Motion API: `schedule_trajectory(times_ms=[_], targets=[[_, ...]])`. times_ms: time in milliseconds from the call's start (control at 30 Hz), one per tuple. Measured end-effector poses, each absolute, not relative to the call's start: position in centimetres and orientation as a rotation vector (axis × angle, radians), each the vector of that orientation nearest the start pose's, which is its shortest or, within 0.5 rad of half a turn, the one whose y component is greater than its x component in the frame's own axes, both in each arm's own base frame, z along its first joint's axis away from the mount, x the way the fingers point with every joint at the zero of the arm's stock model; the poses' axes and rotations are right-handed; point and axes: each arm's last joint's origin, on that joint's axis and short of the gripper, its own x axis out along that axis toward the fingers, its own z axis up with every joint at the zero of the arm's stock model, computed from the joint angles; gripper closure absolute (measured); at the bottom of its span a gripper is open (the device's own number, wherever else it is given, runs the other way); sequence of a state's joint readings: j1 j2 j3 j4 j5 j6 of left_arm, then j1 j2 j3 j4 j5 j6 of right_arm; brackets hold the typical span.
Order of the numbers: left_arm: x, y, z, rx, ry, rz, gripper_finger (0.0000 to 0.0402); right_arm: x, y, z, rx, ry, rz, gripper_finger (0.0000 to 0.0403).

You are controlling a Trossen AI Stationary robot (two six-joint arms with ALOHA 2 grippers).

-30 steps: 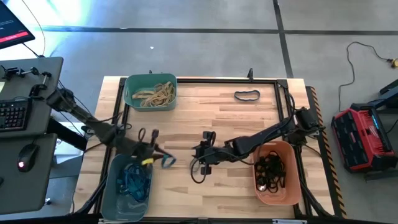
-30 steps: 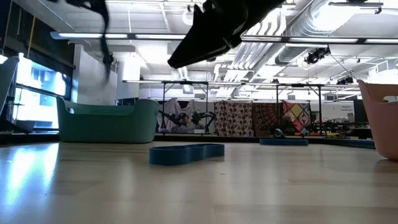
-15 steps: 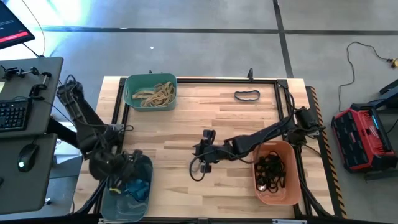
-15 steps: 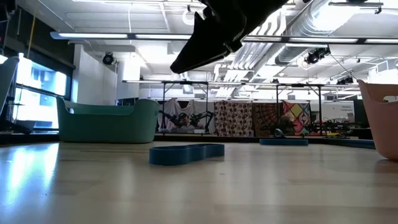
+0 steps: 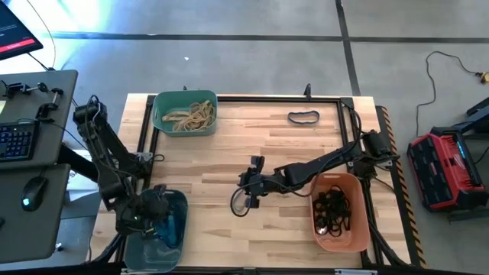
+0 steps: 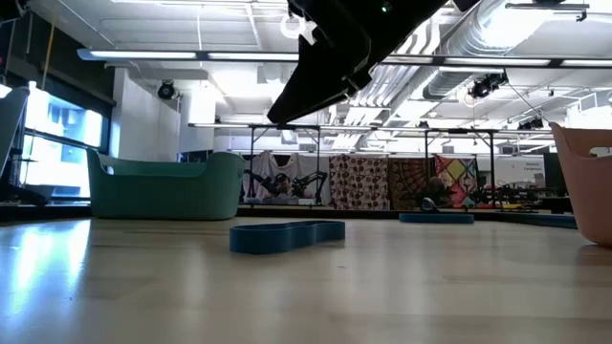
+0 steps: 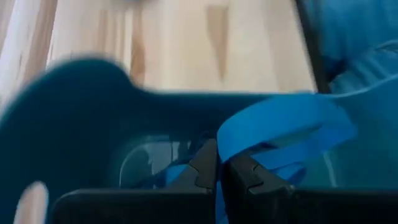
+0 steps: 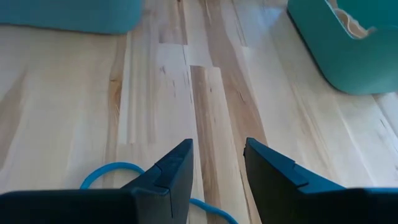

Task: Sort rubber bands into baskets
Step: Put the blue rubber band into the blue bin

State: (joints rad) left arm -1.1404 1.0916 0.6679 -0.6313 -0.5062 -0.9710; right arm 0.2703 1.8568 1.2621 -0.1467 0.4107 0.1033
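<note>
Swung over the grey-blue basket [image 5: 157, 248], the left gripper [image 7: 219, 176], pinching a blue band [image 7: 280, 134], may snag it on release.

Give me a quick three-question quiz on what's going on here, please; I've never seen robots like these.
1. True or false: the tan rubber bands lie in the teal-green basket.
2. What is the left gripper pinching? A) a blue rubber band B) a black one C) nothing
3. Fill in: the jaws of the right gripper stand ____ (open or shut).
Key: 1 true; 2 A; 3 open.
</note>
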Motion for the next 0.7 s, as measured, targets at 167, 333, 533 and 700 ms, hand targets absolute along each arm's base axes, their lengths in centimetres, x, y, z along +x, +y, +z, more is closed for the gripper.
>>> schedule_trajectory(times_ms=[167, 333, 533, 700], targets=[[9.2, -17.0, 19.3, -0.204, 0.982, -0.093, 0.0395, 39.0, 8.8, 20.5, -0.140, 0.699, -0.190, 0.0271], [9.1, -17.3, 18.6, -0.274, 1.071, -0.062, 0.0363, 39.2, 8.0, 20.5, -0.114, 0.698, -0.217, 0.0270], [8.8, -17.3, 18.9, -0.370, 1.154, -0.077, 0.0309, 39.4, 7.2, 20.5, -0.103, 0.699, -0.237, 0.0269], [8.5, -17.2, 19.2, -0.376, 1.211, -0.136, 0.0279, 39.3, 7.2, 20.5, -0.106, 0.705, -0.240, 0.0269]])
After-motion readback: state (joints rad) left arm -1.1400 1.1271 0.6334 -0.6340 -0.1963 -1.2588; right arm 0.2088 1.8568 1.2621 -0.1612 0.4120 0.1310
